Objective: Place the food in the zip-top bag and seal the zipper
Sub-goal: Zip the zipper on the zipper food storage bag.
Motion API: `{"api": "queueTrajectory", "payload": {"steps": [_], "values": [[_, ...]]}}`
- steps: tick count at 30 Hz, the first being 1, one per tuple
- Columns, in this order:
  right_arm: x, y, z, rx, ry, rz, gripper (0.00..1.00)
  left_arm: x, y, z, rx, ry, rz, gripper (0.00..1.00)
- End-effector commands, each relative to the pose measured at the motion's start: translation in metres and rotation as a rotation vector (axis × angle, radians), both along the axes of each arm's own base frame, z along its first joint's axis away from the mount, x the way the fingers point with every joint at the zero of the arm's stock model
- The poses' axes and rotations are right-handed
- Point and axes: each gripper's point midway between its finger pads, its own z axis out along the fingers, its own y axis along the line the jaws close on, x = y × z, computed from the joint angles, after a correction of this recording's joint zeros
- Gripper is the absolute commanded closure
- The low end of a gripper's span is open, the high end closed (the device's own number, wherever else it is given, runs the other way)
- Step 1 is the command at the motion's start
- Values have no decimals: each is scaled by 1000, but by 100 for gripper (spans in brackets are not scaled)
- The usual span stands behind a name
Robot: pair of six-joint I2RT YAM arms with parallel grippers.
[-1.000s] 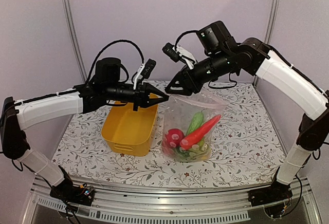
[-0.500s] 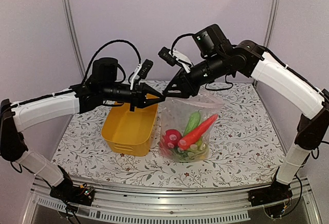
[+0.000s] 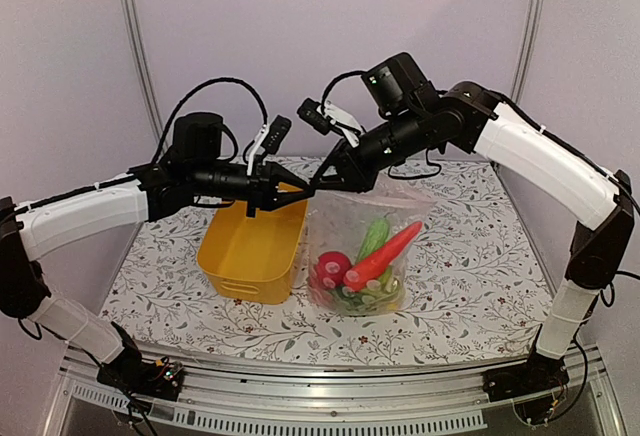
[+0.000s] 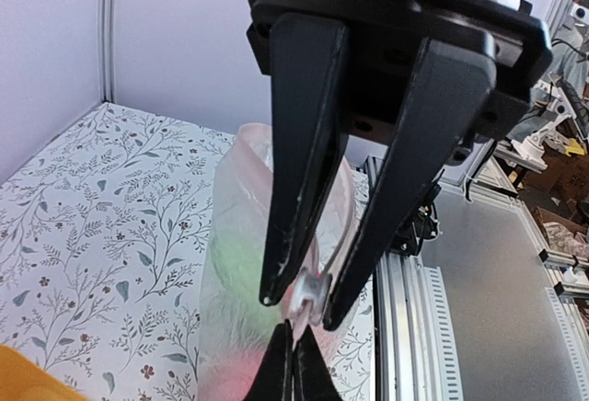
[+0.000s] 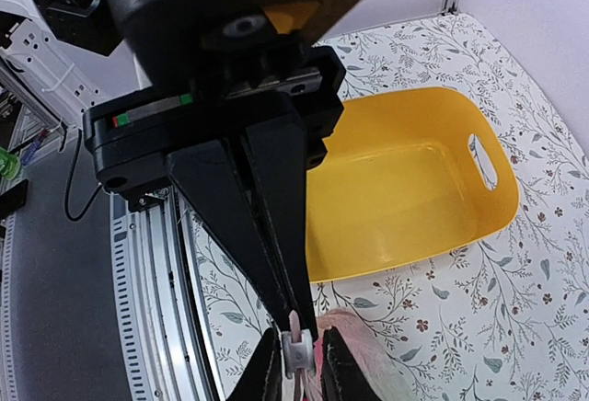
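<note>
The clear zip-top bag (image 3: 352,218) hangs upright between both grippers, its bottom on the table. Inside lies the food: a red round piece (image 3: 333,267), an orange-red carrot (image 3: 385,253) and green pieces (image 3: 378,235). My left gripper (image 3: 301,192) is shut on the left end of the zipper (image 3: 385,189), its fingertips (image 4: 289,357) pinched together on the strip. My right gripper (image 3: 319,182) meets it tip to tip. It is closing on the small white zipper slider (image 5: 296,351), which also shows in the left wrist view (image 4: 313,287). The bag (image 4: 241,263) looks blurred pink and green there.
The yellow basket (image 3: 252,248) stands left of the bag, under my left arm, and looks empty in the right wrist view (image 5: 414,189). The floral tablecloth (image 3: 470,256) covers the table. Purple walls stand behind and at both sides.
My right gripper has closed further around the zipper slider. Both grippers and the bag's top corner have shifted slightly left.
</note>
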Motion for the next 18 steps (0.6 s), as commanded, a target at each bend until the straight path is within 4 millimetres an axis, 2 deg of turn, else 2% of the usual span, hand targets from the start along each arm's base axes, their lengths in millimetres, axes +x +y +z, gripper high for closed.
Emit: {"api": "queueTrajectory", "payload": {"steps": [1, 7, 10, 12, 15, 18], "values": [[-1, 5, 11, 12, -19, -3, 85, 1, 8, 3, -3, -23, 15, 100], [-11, 9, 17, 9, -38, 4, 94, 4, 8, 5, -8, -28, 23, 100], [-15, 11, 13, -4, -28, 9, 93, 5, 5, 7, -19, -32, 14, 100], [-12, 10, 10, -19, -35, -8, 83, 5, 4, 8, -20, -33, 9, 100], [-6, 7, 7, -39, -59, -36, 77, 6, 4, 6, -14, -38, 12, 100], [0, 4, 3, -61, -90, -57, 65, 4, 6, 5, -4, -47, 8, 100]]}}
